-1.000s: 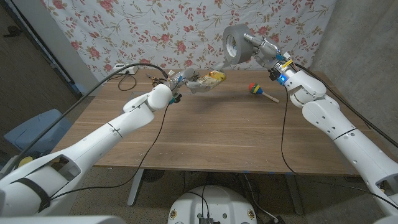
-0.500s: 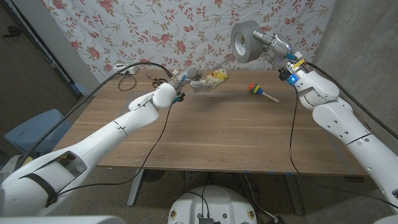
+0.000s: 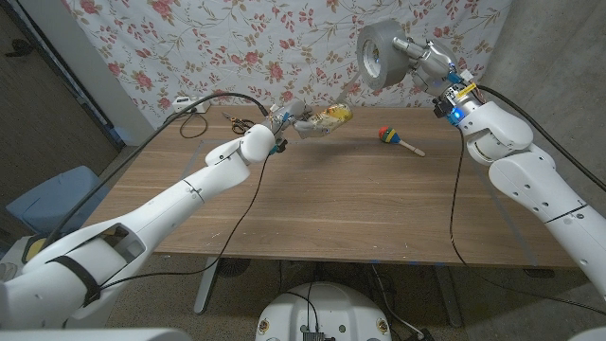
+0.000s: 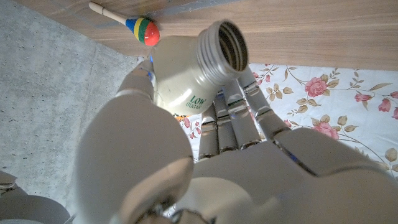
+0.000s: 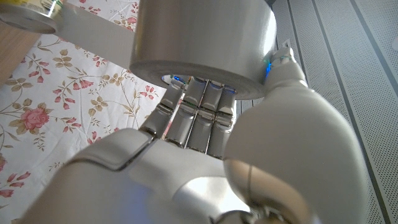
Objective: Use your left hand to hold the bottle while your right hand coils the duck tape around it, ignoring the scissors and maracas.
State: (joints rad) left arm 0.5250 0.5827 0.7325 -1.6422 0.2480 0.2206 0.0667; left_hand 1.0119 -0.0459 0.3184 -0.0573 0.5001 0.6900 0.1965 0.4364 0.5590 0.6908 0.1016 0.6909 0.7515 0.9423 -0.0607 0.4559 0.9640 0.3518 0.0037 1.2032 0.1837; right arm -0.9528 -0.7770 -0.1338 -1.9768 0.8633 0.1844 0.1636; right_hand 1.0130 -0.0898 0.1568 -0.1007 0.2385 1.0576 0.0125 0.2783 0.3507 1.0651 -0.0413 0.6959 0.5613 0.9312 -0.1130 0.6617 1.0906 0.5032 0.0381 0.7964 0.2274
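One bottle is up off the table, gripped in the left hand (uncapped mouth facing the wrist camera). One roll of tape is held high in the right hand, a strip running down to the bottle. One maraca lies between them, one pair of scissors beside the left hand.

Makeshift robot lab, floral backdrop sheet, bare concrete wall, wooden table, trailing cables
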